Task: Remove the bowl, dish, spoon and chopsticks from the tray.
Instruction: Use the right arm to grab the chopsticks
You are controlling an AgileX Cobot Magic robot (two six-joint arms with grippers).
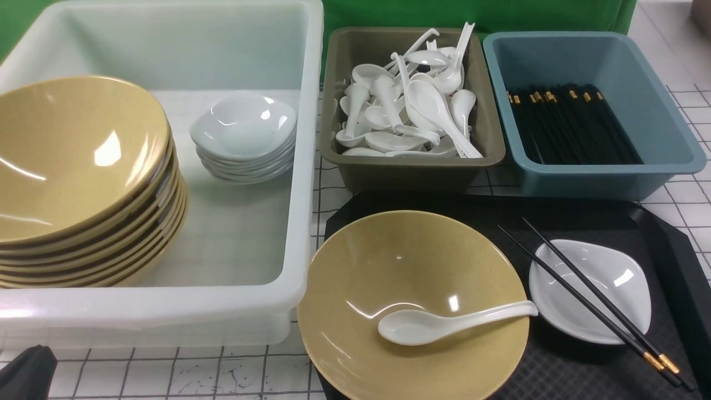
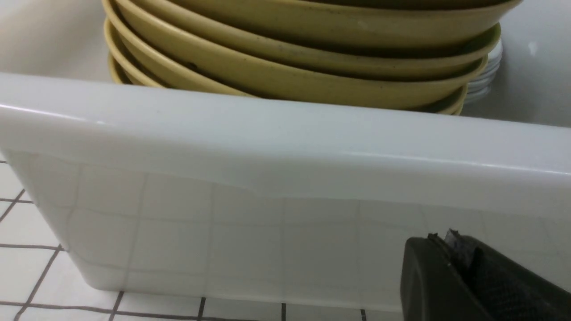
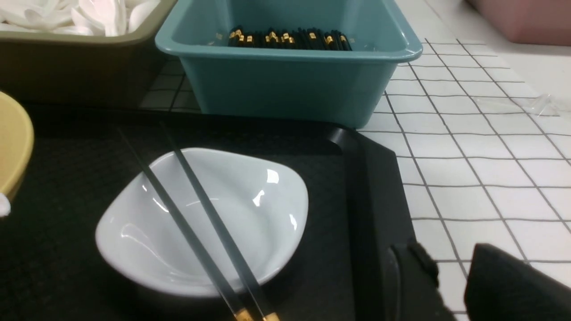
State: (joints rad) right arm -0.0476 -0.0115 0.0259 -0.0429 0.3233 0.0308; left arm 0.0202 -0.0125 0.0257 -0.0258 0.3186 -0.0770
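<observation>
On the right side of the tray (image 1: 666,244) the 2 chopsticks (image 1: 589,300) lie across the dish (image 1: 616,278), so my right gripper (image 3: 450,267), spread and empty by the rim, should pinch both together near their gold bands, I judge; my left gripper (image 2: 464,276) is shut and empty.

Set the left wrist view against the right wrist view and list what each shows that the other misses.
Only the left wrist view: the white tub, with stacked mustard bowls and a sliver of stacked white dishes inside it. Only the right wrist view: the dish with the chopsticks lying across it on the tray, the bowl at its edge, the blue bin of chopsticks and the olive bin. Both: the white gridded table.
</observation>
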